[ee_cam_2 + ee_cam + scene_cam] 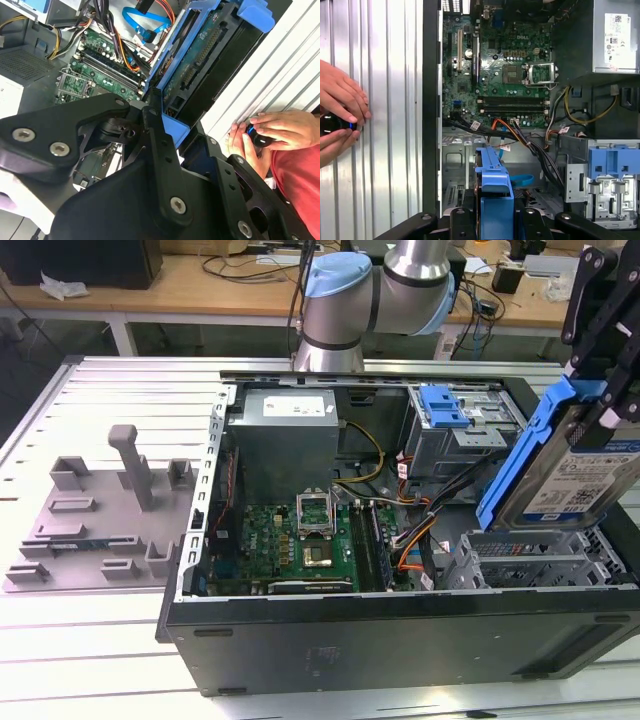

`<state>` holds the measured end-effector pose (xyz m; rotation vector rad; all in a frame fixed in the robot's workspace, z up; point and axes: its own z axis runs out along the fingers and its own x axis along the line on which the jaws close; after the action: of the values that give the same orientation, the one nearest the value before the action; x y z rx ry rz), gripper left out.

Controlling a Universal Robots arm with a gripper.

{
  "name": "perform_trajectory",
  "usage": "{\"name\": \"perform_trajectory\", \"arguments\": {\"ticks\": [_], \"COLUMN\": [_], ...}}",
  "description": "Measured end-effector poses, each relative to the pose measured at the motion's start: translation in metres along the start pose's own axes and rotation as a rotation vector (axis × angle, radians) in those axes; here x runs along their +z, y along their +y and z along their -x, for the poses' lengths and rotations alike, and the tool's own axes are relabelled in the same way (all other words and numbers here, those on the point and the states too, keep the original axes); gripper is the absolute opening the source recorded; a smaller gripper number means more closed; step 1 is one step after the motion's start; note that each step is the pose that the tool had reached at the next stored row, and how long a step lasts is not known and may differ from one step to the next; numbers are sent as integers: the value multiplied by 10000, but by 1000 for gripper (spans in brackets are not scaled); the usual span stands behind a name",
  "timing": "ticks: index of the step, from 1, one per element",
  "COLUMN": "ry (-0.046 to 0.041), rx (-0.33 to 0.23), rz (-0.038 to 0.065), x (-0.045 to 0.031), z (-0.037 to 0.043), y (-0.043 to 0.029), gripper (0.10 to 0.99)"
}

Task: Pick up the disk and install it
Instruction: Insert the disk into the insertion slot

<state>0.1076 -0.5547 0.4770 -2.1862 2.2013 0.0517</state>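
Observation:
The disk (pixel 568 462), a silver drive with a white-and-blue label in a blue carrier rail, hangs tilted on edge over the open computer case (pixel 400 640), at the exterior view's right. My gripper (pixel 600 405) is shut on it from above. Just below the disk lies the grey metal drive cage (pixel 530 558). In the second wrist view the black fingers (pixel 159 145) clamp the carrier of the disk (pixel 200 60), whose underside shows. The first wrist view looks along the blue edge of the disk (pixel 495 192) down into the case, with the gripper (pixel 495 222) at its near end.
The motherboard (pixel 300 540), power supply (pixel 290 440) and loose cables (pixel 415 530) fill the case. A second bay carries a blue latch piece (pixel 443 405). A grey fixture plate (pixel 100 520) lies left of the case. A person's hands (pixel 340 112) hold a small black device beside the case.

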Motion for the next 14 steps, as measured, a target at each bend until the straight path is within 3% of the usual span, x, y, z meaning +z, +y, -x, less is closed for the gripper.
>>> {"name": "perform_trajectory", "arguments": {"ticks": [14], "ry": [1], "rx": [0], "rz": [0], "x": [70], "z": [-35], "y": [-4], "gripper": [365]}}
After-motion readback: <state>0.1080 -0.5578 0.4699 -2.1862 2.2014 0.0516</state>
